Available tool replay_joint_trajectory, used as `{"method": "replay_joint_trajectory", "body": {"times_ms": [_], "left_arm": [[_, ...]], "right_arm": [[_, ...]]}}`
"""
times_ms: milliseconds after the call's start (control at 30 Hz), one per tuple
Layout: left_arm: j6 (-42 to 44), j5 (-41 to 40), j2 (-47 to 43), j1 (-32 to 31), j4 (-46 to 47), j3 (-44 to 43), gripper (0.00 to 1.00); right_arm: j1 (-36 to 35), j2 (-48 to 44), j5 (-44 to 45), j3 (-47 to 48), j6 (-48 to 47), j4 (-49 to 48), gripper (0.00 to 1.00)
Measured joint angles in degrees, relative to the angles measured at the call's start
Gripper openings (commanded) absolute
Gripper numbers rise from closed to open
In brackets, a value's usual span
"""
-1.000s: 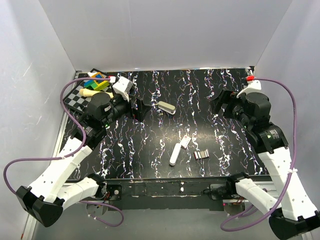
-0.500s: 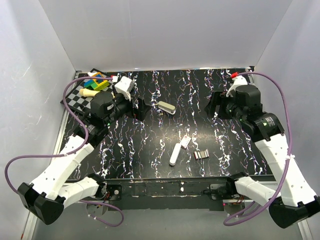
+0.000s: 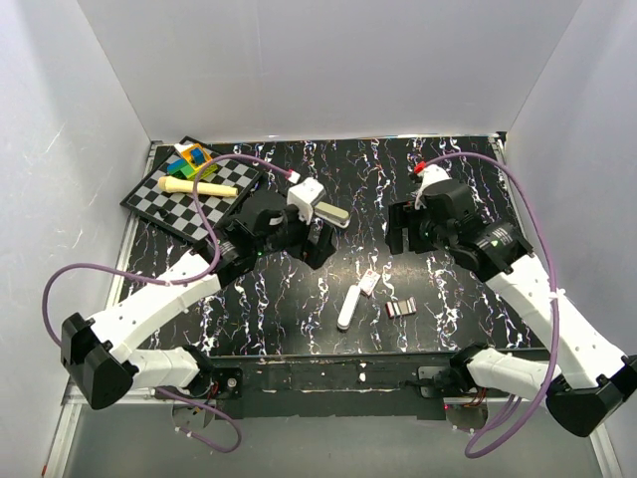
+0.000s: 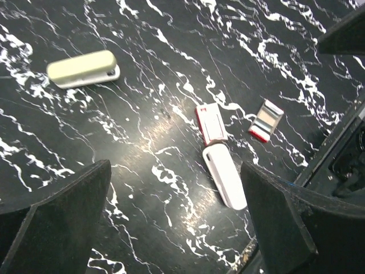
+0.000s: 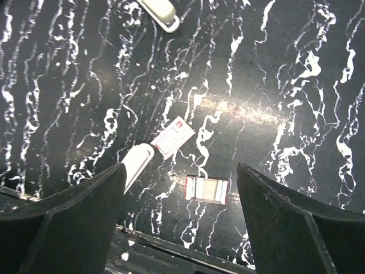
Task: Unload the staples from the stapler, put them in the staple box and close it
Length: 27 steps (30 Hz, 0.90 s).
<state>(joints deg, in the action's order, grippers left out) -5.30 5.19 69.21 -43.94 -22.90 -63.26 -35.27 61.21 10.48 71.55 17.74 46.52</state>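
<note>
A white stapler lies near the table's front middle, also in the left wrist view and the right wrist view. A small white-and-red box touches its far end. A red-edged strip of staples lies just to its right, seen by the right wrist too. A second, beige stapler lies further back. My left gripper hovers open beside the beige stapler. My right gripper hovers open behind the staples. Neither holds anything.
A checkerboard sits at the back left, carrying coloured blocks and a yellow rod. White walls close in the back and sides. The table's front edge runs just below the white stapler.
Both arms have swung in toward the table's middle: the left gripper moved right, away from the checkerboard, and the right gripper moved left. The objects on the table have not moved.
</note>
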Motion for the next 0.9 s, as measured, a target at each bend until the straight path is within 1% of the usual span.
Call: {"method": "replay_joint_trajectory", "body": {"times_ms": [67, 267, 567, 733, 900], "left_arm": [[-0.9, -0.8, 0.7, -1.8, -0.9, 0.0, 0.98], [-4.7, -8.7, 3.7, -9.0, -1.5, 0.4, 0.98], [-13.2, -19.2, 15.6, -16.5, -2.8, 0.4, 0.98], [-18.6, -25.1, 23.4, -20.5, -6.6, -4.1, 0.98], [-23.5, -29.3, 28.0, -22.8, -9.3, -8.3, 0.98]], "right_arm": [[-0.5, -0.7, 1.7, -1.8, 0.3, 0.3, 0.86], [-0.5, -4.7, 5.5, -7.5, 2.4, 2.2, 0.86], [-0.5, -8.4, 10.4, -12.9, 6.4, 5.0, 0.87], [-0.5, -9.7, 13.2, -13.3, 7.2, 6.7, 0.87], [-0.5, -10.5, 13.8, -13.3, 7.6, 7.4, 0.87]]}}
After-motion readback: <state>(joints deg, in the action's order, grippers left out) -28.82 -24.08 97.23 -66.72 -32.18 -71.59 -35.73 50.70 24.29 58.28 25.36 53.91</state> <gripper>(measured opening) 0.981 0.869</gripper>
